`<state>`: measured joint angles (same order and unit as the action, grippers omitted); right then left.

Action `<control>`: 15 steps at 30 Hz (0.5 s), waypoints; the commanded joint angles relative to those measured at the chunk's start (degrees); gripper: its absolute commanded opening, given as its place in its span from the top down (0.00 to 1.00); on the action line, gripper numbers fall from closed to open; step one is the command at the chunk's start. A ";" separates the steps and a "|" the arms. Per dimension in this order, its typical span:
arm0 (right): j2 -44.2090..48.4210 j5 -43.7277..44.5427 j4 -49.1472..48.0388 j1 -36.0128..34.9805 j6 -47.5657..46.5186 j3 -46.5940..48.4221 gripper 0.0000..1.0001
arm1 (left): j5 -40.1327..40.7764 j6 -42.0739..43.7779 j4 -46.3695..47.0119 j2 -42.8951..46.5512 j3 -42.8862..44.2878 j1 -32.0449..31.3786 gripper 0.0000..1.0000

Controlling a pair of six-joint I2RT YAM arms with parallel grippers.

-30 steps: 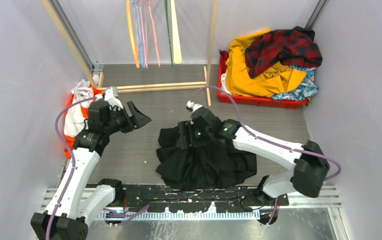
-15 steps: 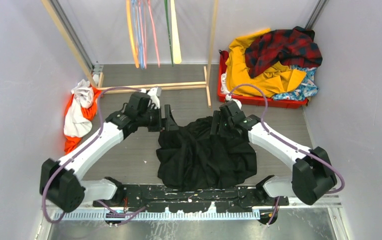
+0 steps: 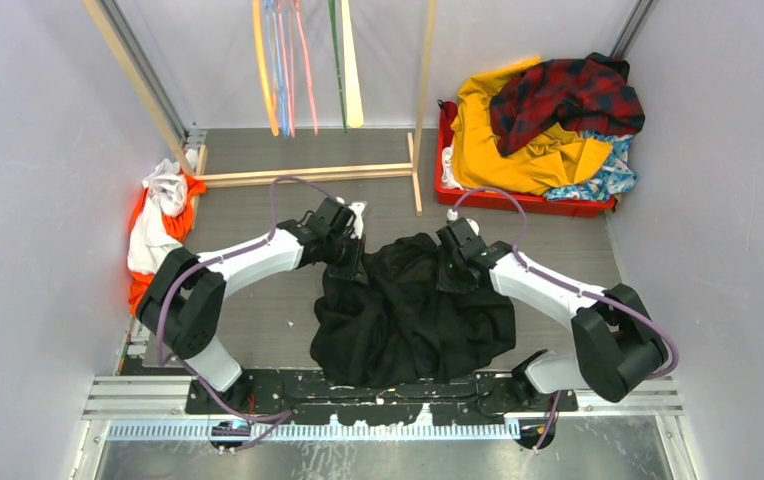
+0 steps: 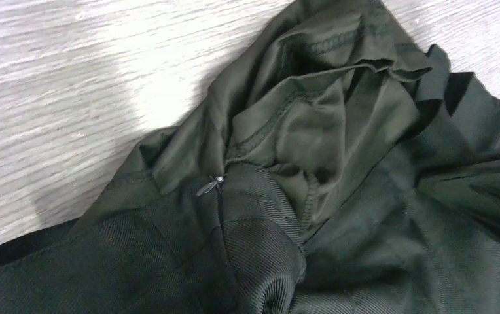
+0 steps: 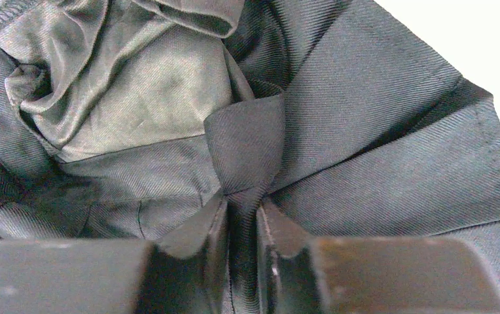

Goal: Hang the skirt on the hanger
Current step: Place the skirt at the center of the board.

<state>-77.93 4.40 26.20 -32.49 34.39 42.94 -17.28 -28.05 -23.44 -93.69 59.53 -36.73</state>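
Grasping is in hand: the skirt point(image 3: 408, 320) is pinched at its 1 o'clock corner by the right gripper point(image 5: 242, 212), the left gripper point(image 3: 351, 262) is shut at 11 o'clock, and a joint lift toward the hangers point(image 3: 283, 60) at 12 o'clock is called for next.

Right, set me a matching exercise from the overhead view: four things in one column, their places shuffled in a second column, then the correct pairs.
Things
1. black garment
2. yellow garment
3. orange and white cloth
4. coloured hangers

Places
A. hanging at the far end, left of centre
B. heaped in the red bin at the far right
C. bunched against the left wall
D. spread in the middle of the table, nearest the arm bases

Pairs: 1-D, 2-B, 3-C, 4-A
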 commanded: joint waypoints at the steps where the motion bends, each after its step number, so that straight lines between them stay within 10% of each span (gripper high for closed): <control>1: 3.80 2.00 -0.62 0.14 -1.72 2.80 0.78 | 2.12 0.46 3.30 4.96 -2.90 0.11 1.00; 15: 18.01 9.05 -7.40 0.12 -8.17 10.31 0.86 | 13.06 6.11 4.59 28.52 3.20 5.00 1.00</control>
<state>-64.12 11.25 24.16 -32.49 29.10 50.87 -7.14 -24.91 -22.63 -71.16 60.25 -33.06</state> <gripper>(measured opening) 0.153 0.030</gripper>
